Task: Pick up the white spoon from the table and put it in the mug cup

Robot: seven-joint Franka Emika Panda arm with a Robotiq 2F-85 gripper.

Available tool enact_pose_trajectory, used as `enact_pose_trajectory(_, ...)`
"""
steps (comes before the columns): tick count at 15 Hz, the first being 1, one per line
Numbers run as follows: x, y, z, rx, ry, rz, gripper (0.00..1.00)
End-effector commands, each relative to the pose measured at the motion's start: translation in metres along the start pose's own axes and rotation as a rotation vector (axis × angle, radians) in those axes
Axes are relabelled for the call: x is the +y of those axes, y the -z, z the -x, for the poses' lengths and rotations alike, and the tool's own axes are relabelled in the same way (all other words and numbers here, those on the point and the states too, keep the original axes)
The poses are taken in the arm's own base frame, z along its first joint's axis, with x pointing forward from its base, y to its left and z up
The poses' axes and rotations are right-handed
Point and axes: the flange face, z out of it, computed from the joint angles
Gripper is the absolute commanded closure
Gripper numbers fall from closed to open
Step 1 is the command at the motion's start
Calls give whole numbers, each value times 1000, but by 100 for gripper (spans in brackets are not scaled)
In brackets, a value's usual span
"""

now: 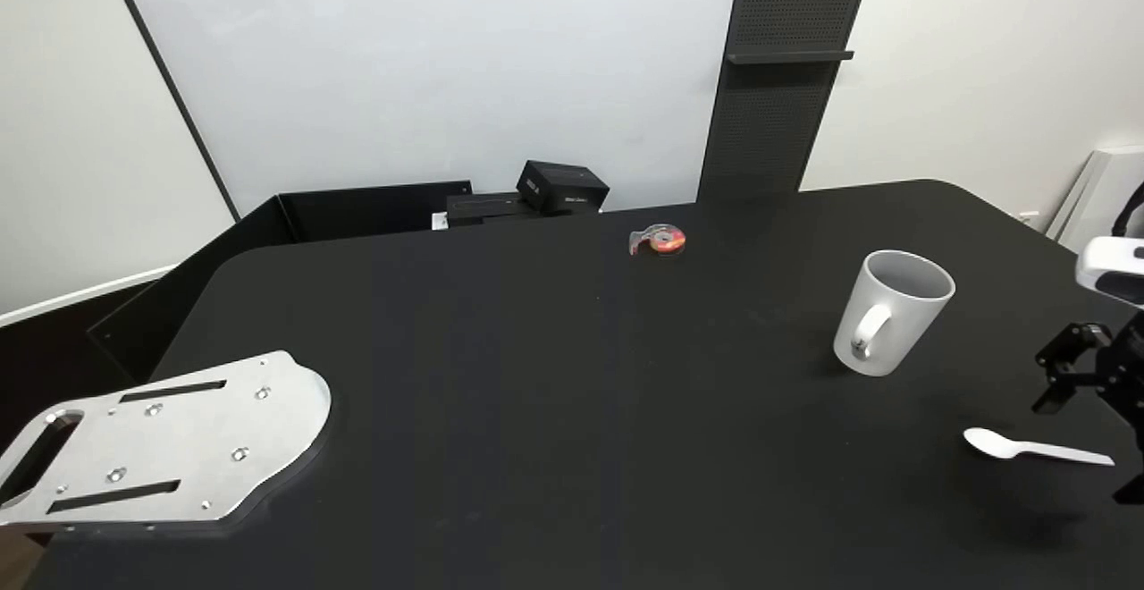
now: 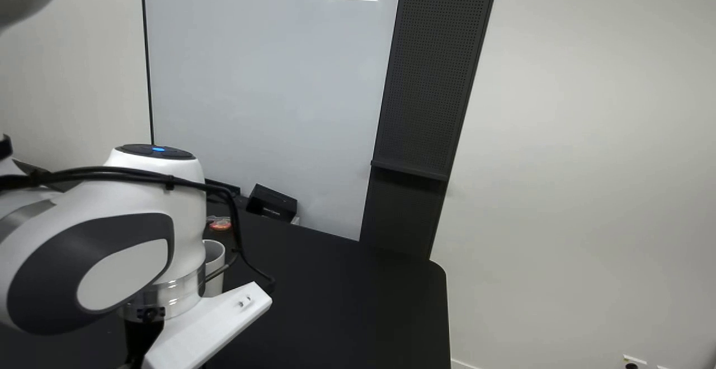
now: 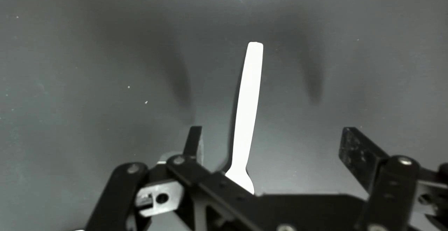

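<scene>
The jointed tool (image 3: 272,138) gapes above the slim white spoon (image 3: 247,108).

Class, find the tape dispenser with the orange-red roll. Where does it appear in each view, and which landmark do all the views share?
In an exterior view: tape dispenser, just right of centre, near the far edge of the dark table.
In an exterior view: tape dispenser, left of centre, pictured just right of the white robot arm.
Wrist view: not in it.
Shared landmark: the dark table, visible in all three views.
</scene>
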Motion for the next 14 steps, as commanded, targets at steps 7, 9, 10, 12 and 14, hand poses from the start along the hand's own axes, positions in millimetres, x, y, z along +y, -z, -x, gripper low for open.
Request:
enact_pose_trajectory(7,6,-4,-13,3,35,8,0)
enact_pose_trajectory(9,7,-7,-14,-2,39,8,0)
enact_pose_trajectory(10,8,-9,-16,1,45,4,0)
enact_pose_trajectory(12,9,-14,-16,-3,51,-3,0)
enact_pose_trajectory(14,11,-18,-15,-10,57,0,0)
